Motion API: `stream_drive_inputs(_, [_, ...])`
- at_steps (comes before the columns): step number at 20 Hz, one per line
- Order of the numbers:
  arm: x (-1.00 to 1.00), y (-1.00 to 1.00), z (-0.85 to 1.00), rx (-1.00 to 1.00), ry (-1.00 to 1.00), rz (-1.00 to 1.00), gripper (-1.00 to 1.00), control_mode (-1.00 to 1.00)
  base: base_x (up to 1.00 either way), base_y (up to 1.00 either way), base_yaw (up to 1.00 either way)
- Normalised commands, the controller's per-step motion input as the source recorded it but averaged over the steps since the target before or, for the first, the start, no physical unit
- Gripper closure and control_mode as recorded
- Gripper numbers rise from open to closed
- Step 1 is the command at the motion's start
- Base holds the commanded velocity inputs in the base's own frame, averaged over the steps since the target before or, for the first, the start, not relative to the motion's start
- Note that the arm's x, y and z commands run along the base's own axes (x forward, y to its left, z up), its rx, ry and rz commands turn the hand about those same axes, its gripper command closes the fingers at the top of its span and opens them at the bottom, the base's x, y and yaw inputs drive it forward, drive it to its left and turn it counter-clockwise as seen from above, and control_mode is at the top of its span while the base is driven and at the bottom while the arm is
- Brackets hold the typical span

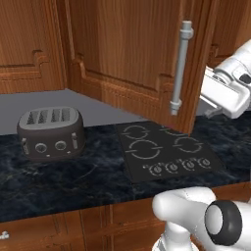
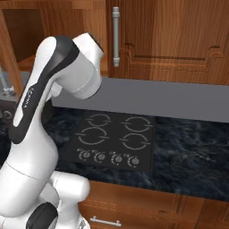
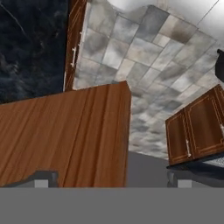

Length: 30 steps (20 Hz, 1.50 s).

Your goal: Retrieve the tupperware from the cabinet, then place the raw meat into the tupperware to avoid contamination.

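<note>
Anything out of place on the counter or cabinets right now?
The cabinet door with the long bar handle hangs swung open over the stovetop. The toaster sits upright; nothing is spilled.

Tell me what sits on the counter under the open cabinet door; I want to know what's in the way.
Under the swung-out cabinet door lies the black cooktop; a toaster stands to its left. The cabinet's inside is partly visible.

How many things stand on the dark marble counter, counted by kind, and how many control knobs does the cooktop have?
Dark grey four-slot toaster: 1
Black four-burner cooktop: 1
Round control knobs on the cooktop: 4
Total: 6
</note>
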Motion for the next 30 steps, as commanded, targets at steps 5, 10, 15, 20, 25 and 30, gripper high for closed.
stream_drive_inputs(5, [-0.66,0.97,-0.25,0.00,0.05,-0.01,-1.00,-1.00,0.00,0.00,0.00])
stream_drive_inputs(10, [-0.27,1.00,-0.21,-0.02,0.03,-0.06,-1.00,-1.00,0.00,0.00,0.00])
stream_drive_inputs(15, [-0.05,0.88,-0.07,-0.03,0.00,-0.13,-1.00,-1.00,0.00,0.00,0.00])
stream_drive_inputs(20, [0.00,0.73,-0.02,-0.02,0.00,-0.19,-1.00,-1.00,0.00,0.00,0.00])
stream_drive_inputs(25, [0.00,0.51,-0.08,0.00,0.00,-0.16,-1.00,-1.00,0.00,0.00,0.00])
stream_drive_inputs(30, [0.00,0.40,-0.16,0.00,0.00,-0.17,-1.00,-1.00,0.00,0.00,0.00])
